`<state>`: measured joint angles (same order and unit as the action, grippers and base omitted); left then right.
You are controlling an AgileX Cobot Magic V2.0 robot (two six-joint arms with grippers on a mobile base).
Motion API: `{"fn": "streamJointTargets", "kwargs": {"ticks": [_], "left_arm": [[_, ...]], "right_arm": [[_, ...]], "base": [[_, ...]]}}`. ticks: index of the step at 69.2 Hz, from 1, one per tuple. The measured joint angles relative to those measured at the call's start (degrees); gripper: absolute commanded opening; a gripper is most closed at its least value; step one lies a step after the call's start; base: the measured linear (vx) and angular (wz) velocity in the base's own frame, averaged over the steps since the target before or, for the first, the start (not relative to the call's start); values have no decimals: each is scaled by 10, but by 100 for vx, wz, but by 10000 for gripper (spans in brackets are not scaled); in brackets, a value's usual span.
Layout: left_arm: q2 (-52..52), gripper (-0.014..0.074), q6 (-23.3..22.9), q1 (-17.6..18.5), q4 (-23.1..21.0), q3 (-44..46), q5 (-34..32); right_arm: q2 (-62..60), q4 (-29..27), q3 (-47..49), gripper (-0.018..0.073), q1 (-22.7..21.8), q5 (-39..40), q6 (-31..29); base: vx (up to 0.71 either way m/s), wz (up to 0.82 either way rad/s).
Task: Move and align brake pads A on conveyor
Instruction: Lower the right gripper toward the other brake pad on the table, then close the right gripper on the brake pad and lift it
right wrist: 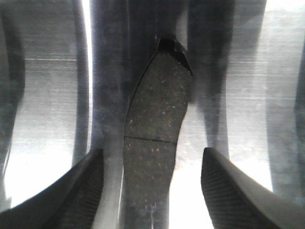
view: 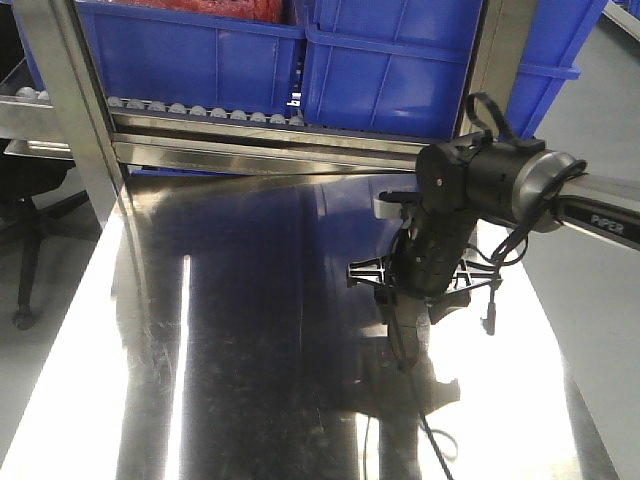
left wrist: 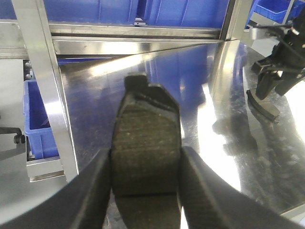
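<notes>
Brake pad [left wrist: 145, 129] sat in your left gripper [left wrist: 146, 160]. The jaws were closed on its two long sides, and no gap showed on either side. Its grey-brown friction face looked toward the wrist camera. Its long axis ran straight out from the jaws, toward the roller rack [view: 200, 108] with the blue bins [view: 200, 50]. It was clear of the steel tabletop [view: 250, 330].

Your right gripper [right wrist: 152, 156] was in another state. Its jaws stood wide apart and held nothing. The second brake pad [right wrist: 153, 129] lay flat on the tabletop between them, friction face up, and it touched neither jaw. It was a little nearer to the jaw at the left side of the wrist picture. Its long axis ran away from the wrist, along the gap, so the jaws faced its long sides. The far end leaned slightly to the right. In the front view this arm pointed down, close over the table.

I could not tell for certain what in the views was the conveyor, so I could not say which way it lay from either pad.

In my judgement, the right jaws only needed to go lower and close across the short width. A small turn of the wrist would first match the lean. The left pad looked ready to be carried.
</notes>
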<state>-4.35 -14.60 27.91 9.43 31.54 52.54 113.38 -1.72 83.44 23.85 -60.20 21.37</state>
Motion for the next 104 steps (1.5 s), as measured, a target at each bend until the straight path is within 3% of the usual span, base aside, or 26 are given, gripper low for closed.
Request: {"fn": "streamJointTargets", "kwargs": {"ticks": [30,37,51,78,104], "left_arm": [[0,-6,0,0,0,0,0],[0,-6,0,0,0,0,0],[0,-6,0,0,0,0,0],[0,-6,0,0,0,0,0],[0,-6,0,0,0,0,0]], "right_arm": [[41,-4,5,408,0,12,2],[44,-4,5,305,0,21,2],[44,-2,7,-17,0,25,-1],[41,2,7,-4,-9,13,-42],[-57,2,5,-3,-107,-18,-128]], "base": [[0,0],[0,0],[0,0],[0,0],[0,0]]}}
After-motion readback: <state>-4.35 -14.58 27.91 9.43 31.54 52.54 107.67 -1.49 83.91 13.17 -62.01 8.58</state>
